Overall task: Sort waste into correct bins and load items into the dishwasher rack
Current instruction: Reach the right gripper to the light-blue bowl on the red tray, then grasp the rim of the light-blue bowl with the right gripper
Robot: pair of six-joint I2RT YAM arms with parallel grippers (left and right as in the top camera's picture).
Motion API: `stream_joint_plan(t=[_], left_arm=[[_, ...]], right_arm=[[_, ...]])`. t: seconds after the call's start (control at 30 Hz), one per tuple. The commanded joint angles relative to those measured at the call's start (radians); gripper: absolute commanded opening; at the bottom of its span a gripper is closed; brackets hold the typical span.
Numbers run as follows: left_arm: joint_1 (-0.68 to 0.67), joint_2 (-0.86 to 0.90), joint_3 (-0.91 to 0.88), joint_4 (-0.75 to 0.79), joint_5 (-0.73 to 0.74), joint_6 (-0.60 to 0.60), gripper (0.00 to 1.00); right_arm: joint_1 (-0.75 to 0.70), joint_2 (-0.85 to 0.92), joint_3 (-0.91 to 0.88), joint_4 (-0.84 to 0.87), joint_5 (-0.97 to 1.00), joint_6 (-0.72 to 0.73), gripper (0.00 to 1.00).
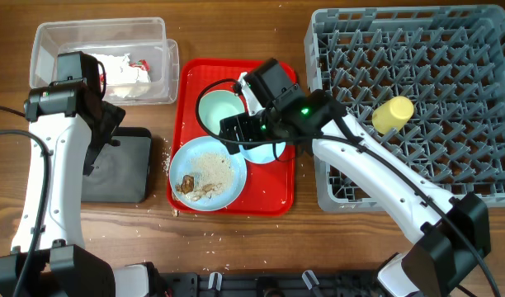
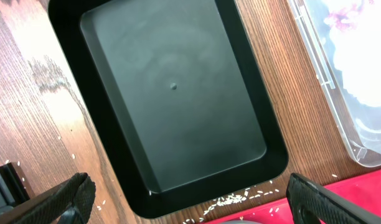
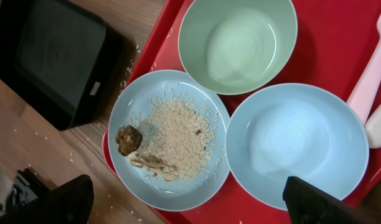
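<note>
Red flat plastic serving tray [image 1: 279, 196] sits mid-table, and my right pincer [image 3: 187, 186] hangs over it with its jaws wide and nothing between them. My left pincer [image 2: 190, 186] is just as wide and empty above the shallow black rectangular tray [image 2: 172, 93], which lies at nine o'clock from the red one. On the red tray the light blue round plate [image 3: 169, 140] rests at seven o'clock, carrying white rice-like crumbs [image 3: 178, 137] and brown food scraps [image 3: 128, 138]. The pale mint bowl [image 3: 237, 43] is at twelve, and the light blue bowl [image 3: 296, 146] at four, touching the plate's rim. Pink and white plastic cutlery handles [image 3: 371, 81] lie at the tray's far edge. I judge the plate is my next job (the bowls look clean). I would pinch its rim at the bare side away from the rice, lift level, and tip only once over the black tray, since stray grains already dot the wood beside it. The clear plastic rectangular tub [image 1: 54, 41] at eleven o'clock holds crumpled white paper napkins [image 1: 120, 70]. The large grey lattice dishwasher rack [image 1: 434, 49] at three o'clock holds the small pale yellow cup [image 1: 393, 113]. I can read no brand, label or writing anywhere.
</note>
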Motion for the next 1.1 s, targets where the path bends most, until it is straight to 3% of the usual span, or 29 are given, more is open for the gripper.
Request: stream_joint_plan(t=[0.0,0.17,0.27,0.4,0.47,0.6,0.77,1.07], left_arm=[[0.005,-0.017,-0.002,0.000,-0.009,0.002,1.00],[0.005,-0.017,-0.002,0.000,-0.009,0.002,1.00],[0.005,-0.016,-0.002,0.000,-0.009,0.002,1.00],[0.005,-0.016,-0.002,0.000,-0.009,0.002,1.00],[0.005,-0.016,-0.002,0.000,-0.009,0.002,1.00],[0.005,-0.016,-0.002,0.000,-0.009,0.002,1.00],[0.005,-0.017,-0.002,0.000,-0.009,0.002,1.00],[0.005,-0.017,-0.002,0.000,-0.009,0.002,1.00]], right_arm=[[0.005,0.013,0.014,0.026,0.020,0.033,1.00],[0.005,0.023,0.014,0.086,0.021,0.054,0.98],[0.005,0.066,0.014,0.108,0.025,0.026,0.93],[0.005,0.134,0.014,0.048,0.113,0.021,0.89],[0.005,0.155,0.014,0.015,0.158,0.021,0.86],[0.005,0.180,0.014,-0.016,0.143,-0.048,0.69],[0.008,0.223,0.014,-0.027,0.129,-0.098,0.61],[0.061,0.288,0.014,-0.034,0.137,-0.106,0.56]])
